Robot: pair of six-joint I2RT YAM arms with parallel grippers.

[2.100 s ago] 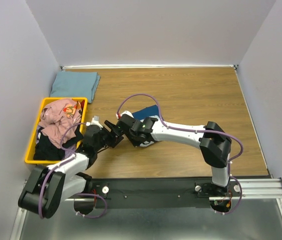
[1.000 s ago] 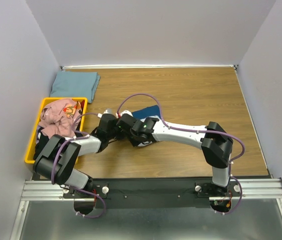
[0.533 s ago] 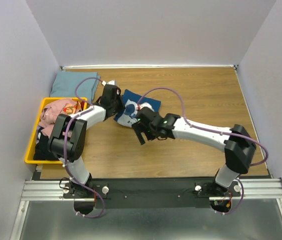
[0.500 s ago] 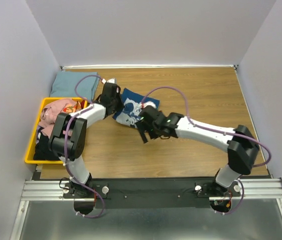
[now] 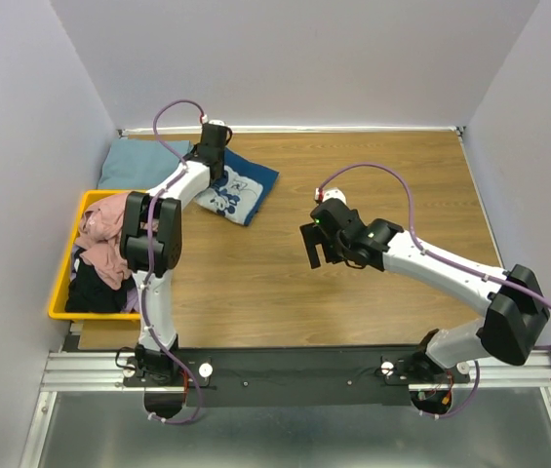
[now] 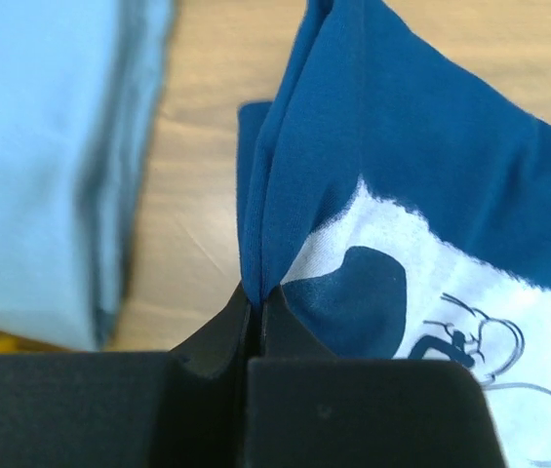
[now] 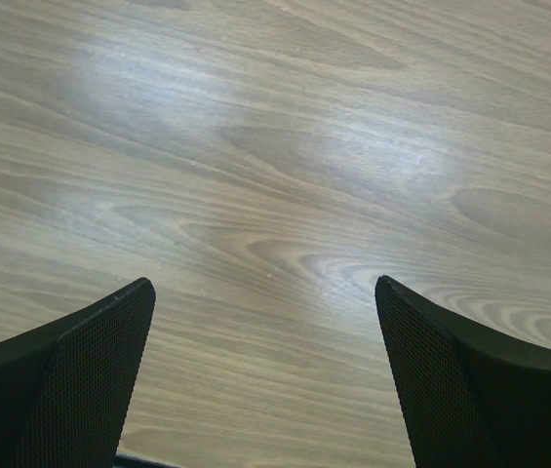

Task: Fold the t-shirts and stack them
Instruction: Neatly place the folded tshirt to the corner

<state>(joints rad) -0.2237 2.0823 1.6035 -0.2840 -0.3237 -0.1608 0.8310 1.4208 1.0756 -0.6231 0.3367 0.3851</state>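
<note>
Wood-grain counter, grey walls. Near left: yellow bin holding crumpled pink t-shirt over black t-shirt. Mid-counter: right gripper spread wide, holding nothing, above wood. Far left: left gripper pinched tight on edge of navy cartoon-print t-shirt, which lies just beside folded pale grey-blue t-shirt in corner.

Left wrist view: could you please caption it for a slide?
Left pincer gripping an edge of the navy shirt, beside the folded pale blue shirt.
</note>
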